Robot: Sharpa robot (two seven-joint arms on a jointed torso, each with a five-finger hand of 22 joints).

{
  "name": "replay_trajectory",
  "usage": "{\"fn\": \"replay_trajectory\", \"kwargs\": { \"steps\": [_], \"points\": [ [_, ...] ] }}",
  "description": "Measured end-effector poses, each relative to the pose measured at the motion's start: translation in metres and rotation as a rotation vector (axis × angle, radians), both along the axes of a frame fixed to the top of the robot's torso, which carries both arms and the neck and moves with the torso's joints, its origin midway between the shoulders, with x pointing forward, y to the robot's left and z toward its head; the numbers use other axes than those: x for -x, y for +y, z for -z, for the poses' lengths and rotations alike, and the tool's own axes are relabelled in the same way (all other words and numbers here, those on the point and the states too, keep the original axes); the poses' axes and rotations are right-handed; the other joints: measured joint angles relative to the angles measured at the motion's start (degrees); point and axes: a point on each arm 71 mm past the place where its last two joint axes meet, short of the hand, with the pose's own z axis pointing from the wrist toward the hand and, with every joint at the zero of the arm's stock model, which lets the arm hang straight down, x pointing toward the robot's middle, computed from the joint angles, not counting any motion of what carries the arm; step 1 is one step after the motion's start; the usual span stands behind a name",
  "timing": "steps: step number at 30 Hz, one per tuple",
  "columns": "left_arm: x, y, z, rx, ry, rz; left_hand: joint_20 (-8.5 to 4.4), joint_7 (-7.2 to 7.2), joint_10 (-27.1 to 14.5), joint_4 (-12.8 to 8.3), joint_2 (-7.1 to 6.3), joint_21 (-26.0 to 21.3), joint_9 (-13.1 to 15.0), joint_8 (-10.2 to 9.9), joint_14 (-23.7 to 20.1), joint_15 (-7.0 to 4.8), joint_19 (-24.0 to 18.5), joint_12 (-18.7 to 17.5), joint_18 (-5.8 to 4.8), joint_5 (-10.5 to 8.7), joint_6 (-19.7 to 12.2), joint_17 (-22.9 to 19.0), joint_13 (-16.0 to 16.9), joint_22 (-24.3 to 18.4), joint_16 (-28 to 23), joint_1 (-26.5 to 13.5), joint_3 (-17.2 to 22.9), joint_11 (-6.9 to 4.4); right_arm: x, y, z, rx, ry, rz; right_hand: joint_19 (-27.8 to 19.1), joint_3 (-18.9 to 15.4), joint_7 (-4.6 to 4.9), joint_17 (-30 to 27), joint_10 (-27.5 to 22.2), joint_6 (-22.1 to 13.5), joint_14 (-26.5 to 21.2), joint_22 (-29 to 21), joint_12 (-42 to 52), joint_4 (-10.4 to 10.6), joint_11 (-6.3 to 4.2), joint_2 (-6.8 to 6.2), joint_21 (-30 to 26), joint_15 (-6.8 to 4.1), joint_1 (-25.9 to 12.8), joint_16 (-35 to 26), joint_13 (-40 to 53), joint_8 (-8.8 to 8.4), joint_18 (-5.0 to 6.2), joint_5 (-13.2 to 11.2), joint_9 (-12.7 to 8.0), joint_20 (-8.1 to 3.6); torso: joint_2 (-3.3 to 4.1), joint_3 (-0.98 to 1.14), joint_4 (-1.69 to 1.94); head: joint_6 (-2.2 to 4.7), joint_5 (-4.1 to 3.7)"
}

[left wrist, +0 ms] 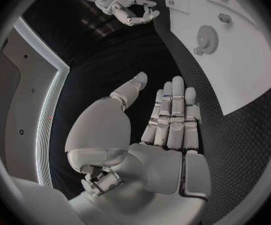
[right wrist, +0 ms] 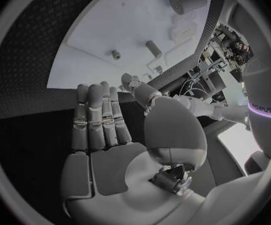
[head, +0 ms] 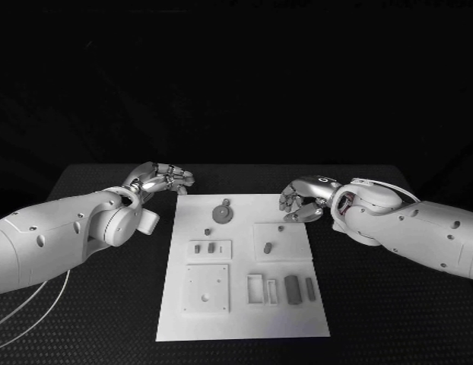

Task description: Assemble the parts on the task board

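The task board (head: 242, 266) lies flat mid-bench, grey parts (head: 291, 289) scattered over it, a round gear (head: 223, 214) near its far end. The left hand (head: 162, 179) hovers beside the board's far left corner, the right hand (head: 306, 199) over its far right edge; both have fingers (left wrist: 173, 110) partly curled, holding nothing. Bare black bench (head: 390, 304) surrounds the board.

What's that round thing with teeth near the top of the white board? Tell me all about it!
It's a small grey gear with a toothed rim and a separate, smaller gear beside it. It looks like plastic. It lies flat near the far end of the task board, between the two hands, with neither hand touching it.
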Motion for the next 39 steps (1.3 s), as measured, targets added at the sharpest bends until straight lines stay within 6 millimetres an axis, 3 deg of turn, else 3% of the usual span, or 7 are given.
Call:
{"fn": "replay_trajectory", "kwargs": {
  "steps": [13,26,31,39],
  "points": [
    [0.000,-0.003,0.000,0.024,0.001,0.002,0.00,0.36,0.0,0.0,0.00,0.0,0.0,0.0,0.0,0.00,0.0,0.0,0.00,0.00,0.0,0.0,0.0,0.0,0.0,0.0,-0.3,0.00,0.008,0.012,0.033,0.123,-0.004,-0.029,0.2,1.1,-0.14,0.4,0.7,0.4,0.1,0.2,-1.6,0.0,0.11,-0.77,0.0,0.08,0.8,-0.2,0.0,0.00,-0.01,-0.9,-0.4,0.19,0.05,-0.09,0.17,-0.51,0.05],
    [0.000,-0.002,0.000,0.032,0.005,-0.003,0.01,0.67,0.0,0.1,0.23,0.0,-0.1,0.0,0.0,0.00,0.0,0.0,0.00,0.00,-0.3,0.0,0.0,0.0,-0.2,-0.2,-0.4,-0.01,0.007,0.017,0.035,0.146,-0.021,-0.036,0.2,1.8,-0.24,0.6,1.1,0.5,0.1,0.3,-2.4,0.1,0.11,-1.06,0.0,0.11,0.6,-0.2,0.1,0.00,-0.01,-0.9,-0.6,0.19,0.05,-0.05,0.07,-0.86,0.48],
    [0.000,-0.002,0.000,0.034,0.006,-0.003,0.01,0.88,0.0,0.1,0.23,0.0,-0.1,0.0,0.0,0.00,0.0,0.0,0.00,0.00,-0.6,0.0,-0.1,0.0,-0.2,-0.2,-0.4,-0.01,0.006,0.020,0.036,0.145,-0.025,-0.039,0.2,3.6,-0.06,1.0,2.0,0.8,0.2,0.5,-2.9,0.2,0.09,-1.06,0.0,0.17,0.6,-0.2,0.3,0.00,-0.02,-2.2,-0.7,0.20,0.05,-0.06,0.03,-0.94,0.51],
    [0.000,-0.001,0.000,0.035,0.008,-0.004,0.01,0.87,-0.2,0.1,0.23,0.0,-0.1,0.0,0.0,0.00,0.0,0.0,0.00,0.00,-0.6,0.0,-0.1,0.0,-0.2,-0.2,-0.4,0.20,0.007,0.022,0.038,0.145,-0.033,-0.040,0.7,6.3,-0.70,1.5,4.0,2.2,0.7,0.8,-3.3,0.2,-0.70,-0.50,0.0,-0.27,0.7,-0.2,1.4,0.32,-0.02,-2.7,-0.7,0.10,0.07,-0.08,0.03,-1.09,0.56]
  ]
}}
